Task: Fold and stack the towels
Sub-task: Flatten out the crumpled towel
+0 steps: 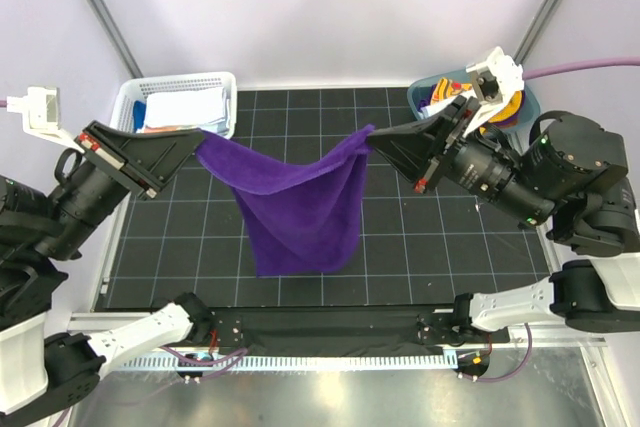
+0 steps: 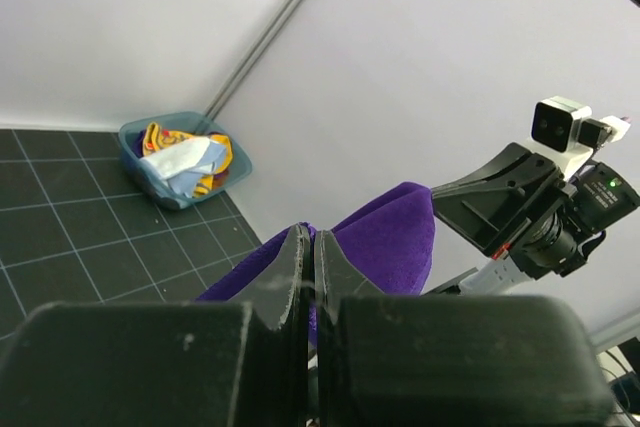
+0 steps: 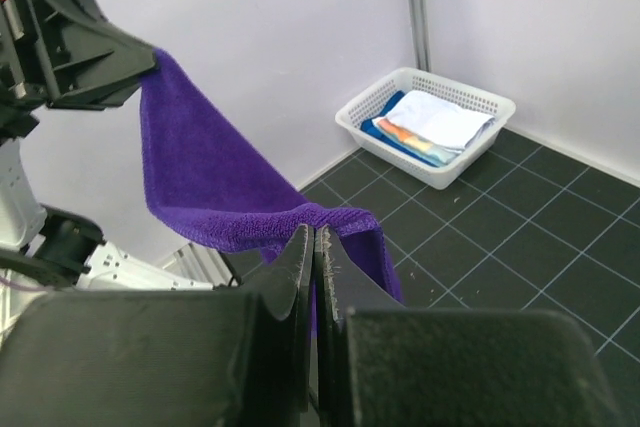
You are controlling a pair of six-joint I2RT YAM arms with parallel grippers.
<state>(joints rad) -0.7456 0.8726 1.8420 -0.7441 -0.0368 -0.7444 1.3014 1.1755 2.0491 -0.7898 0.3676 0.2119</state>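
The purple towel (image 1: 300, 207) hangs over the counter (image 1: 450, 247), its top edge running left to right between the left claw (image 1: 203, 139) and the right claw (image 1: 372, 135), each closed on one upper corner.

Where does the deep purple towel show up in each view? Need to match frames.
Top external: deep purple towel at centre, hung by two corners.
Left wrist: lower centre, just right of middle.
Right wrist: left and centre, a sagging strip.
Shared landmark: black gridded mat.
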